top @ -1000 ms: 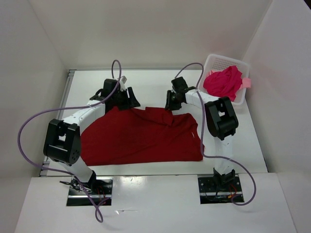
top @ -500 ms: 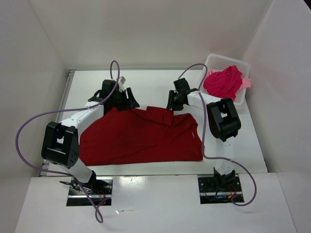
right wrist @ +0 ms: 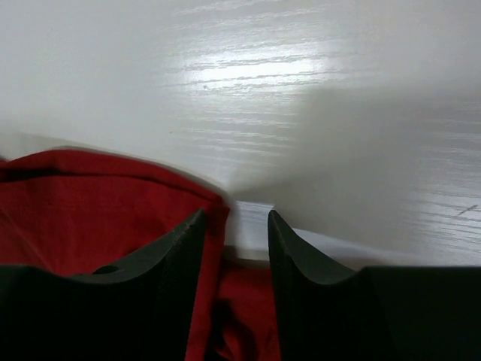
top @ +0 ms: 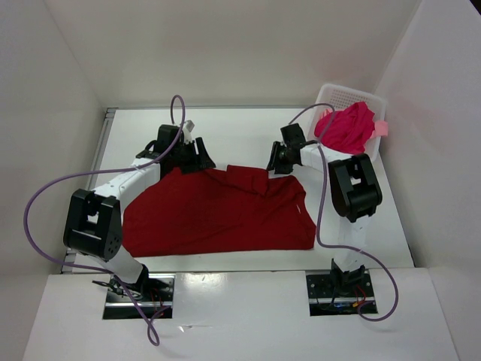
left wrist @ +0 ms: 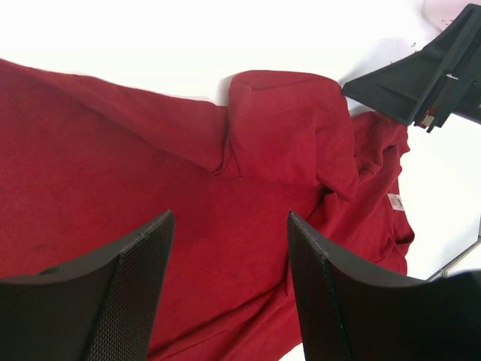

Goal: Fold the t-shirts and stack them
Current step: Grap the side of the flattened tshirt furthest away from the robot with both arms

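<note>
The dark red t-shirt (top: pixel 218 214) lies spread on the white table, with a sleeve folded over at its far edge (left wrist: pixel 289 120). My left gripper (top: pixel 200 159) hovers open over the shirt's far left part (left wrist: pixel 229 218), and cloth shows between its fingers without being pinched. At the shirt's far right corner my right gripper (top: pixel 275 162) stands open (right wrist: pixel 237 218). The red hem (right wrist: pixel 218 218) lies against its left finger, and bare table shows in the gap. The crimson-pink t-shirt (top: pixel 346 128) is bunched in the basket, with a light salmon pink bit (top: pixel 382 128) peeking beside it.
The white perforated basket (top: pixel 338 92) stands at the far right corner against the wall. White walls close in the table on three sides. Purple cables loop over both arms. The right gripper's dark body (left wrist: pixel 428 75) shows at the top right of the left wrist view.
My right gripper has shifted to the right along the shirt's far edge, towards the basket. The left arm and the shirt have hardly moved.
</note>
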